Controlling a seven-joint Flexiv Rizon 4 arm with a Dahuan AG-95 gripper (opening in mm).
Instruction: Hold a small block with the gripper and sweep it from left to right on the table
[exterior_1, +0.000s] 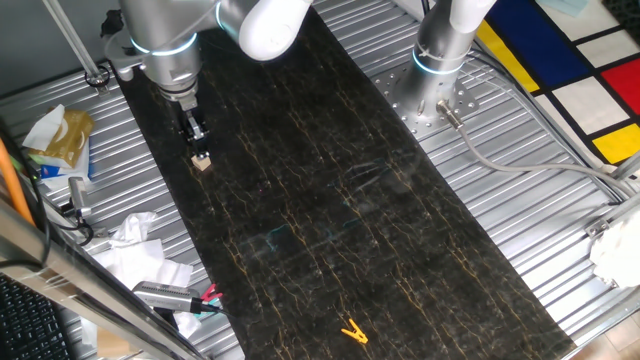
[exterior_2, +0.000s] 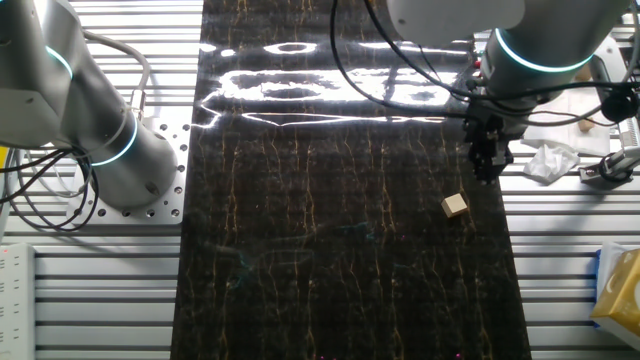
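The small block (exterior_1: 202, 162), a pale tan cube, lies on the black veined table (exterior_1: 330, 200) near its left edge. It shows again as the block (exterior_2: 455, 206) close to the right edge of the table (exterior_2: 330, 250) in the other fixed view. The black gripper (exterior_1: 196, 138) hangs from the silver arm with the light-blue ring, just beside and above the block. In the other fixed view the gripper (exterior_2: 488, 170) stands clearly apart from the cube, with nothing between its fingers. The fingers read as one dark mass, so their gap is unclear.
A second silver arm's base (exterior_1: 440, 60) is bolted to the ribbed metal at the far side. A yellow clip (exterior_1: 352, 332) lies on the table's near end. Crumpled paper and tools (exterior_1: 150, 260) clutter the metal frame by the left edge. Cables (exterior_2: 400, 60) hang over the table.
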